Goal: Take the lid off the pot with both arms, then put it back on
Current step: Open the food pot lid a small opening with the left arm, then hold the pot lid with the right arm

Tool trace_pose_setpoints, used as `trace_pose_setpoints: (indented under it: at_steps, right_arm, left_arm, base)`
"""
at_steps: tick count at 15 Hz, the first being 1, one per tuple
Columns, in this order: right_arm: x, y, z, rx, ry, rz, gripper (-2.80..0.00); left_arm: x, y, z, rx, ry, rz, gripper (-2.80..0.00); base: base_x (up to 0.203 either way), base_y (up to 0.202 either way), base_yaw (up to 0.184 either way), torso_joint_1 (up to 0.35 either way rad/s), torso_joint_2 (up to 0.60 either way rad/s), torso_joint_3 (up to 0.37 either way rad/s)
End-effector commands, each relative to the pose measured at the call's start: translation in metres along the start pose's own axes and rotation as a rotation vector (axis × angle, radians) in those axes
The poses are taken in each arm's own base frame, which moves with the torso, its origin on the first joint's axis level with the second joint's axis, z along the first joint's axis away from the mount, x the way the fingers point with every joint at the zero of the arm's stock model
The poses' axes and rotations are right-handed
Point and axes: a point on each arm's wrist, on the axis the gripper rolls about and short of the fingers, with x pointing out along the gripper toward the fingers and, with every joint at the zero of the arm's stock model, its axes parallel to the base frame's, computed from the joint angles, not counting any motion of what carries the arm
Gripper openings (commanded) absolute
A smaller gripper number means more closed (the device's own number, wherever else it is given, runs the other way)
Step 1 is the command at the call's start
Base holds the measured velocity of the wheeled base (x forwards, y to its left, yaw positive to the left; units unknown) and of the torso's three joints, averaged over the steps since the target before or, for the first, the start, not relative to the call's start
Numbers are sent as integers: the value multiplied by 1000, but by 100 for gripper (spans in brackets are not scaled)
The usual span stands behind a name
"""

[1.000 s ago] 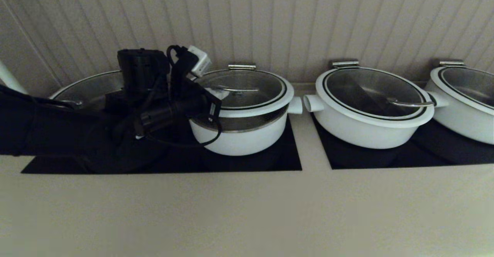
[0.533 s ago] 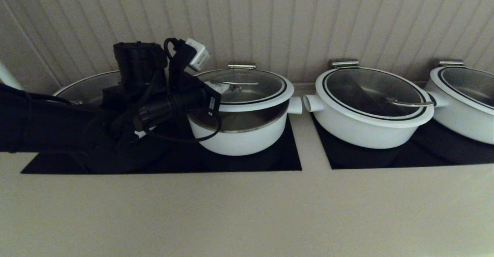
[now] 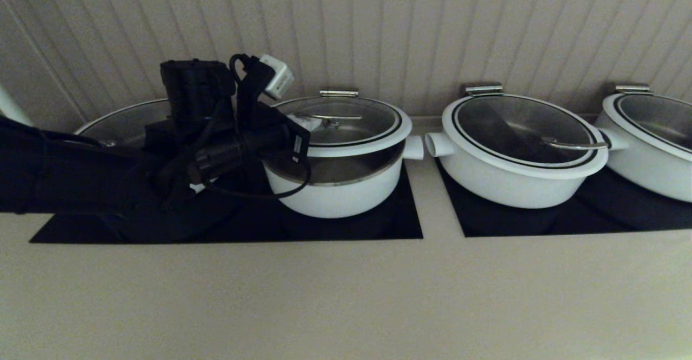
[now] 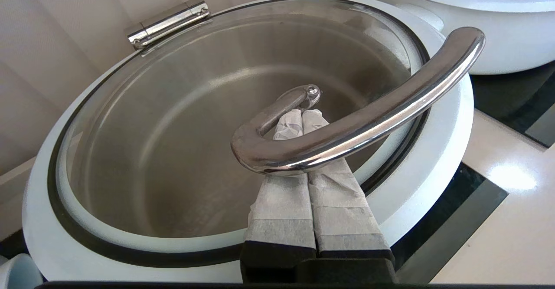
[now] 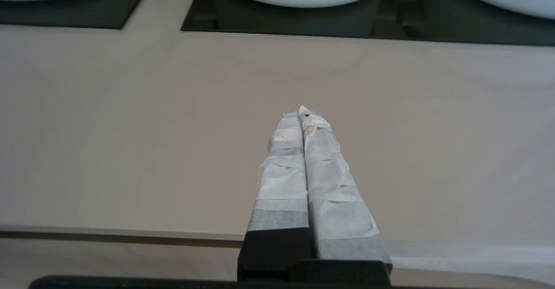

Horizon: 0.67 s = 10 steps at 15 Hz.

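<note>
Steel rim of the pot (image 3: 335,179) now shows; lid (image 3: 346,127) has tipped up near the worktop's back edge, hooked on the left gripper's (image 4: 299,117) closed jaws; right gripper (image 5: 302,115) idle, closed on nothing.

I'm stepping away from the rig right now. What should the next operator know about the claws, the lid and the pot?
Left claw: shut, fingers slid under the lid's steel handle, bearing the lid.
Right claw: shut, empty, parked above the bare counter.
Lid: front edge raised off the pot, steel interior showing in the gap; hinge tab side sits lower.
Done: lid lifted by the left arm alone.
Left: lower the lid back on the pot, then withdraw.
</note>
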Motion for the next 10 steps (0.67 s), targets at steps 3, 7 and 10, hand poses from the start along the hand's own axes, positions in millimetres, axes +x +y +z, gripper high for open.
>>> trace_pose_setpoints:
  at_steps: [3, 7, 10]
  right_arm:
    - [-5, 1, 33, 43, -10, 101, -280]
    - [40, -1, 97, 154, 130, 225, -280]
    - [92, 2, 119, 154, 163, 451, -280]
  left_arm:
    - [1, 0, -2, -5, 2, -2, -280]
    - [1, 0, -1, -10, 1, 0, -280]
    - [1, 1, -1, -13, 5, 19, -280]
  base:
    - [0, 0, 0, 0, 0, 0]
    - [0, 0, 0, 0, 0, 0]
    - [0, 0, 0, 0, 0, 0]
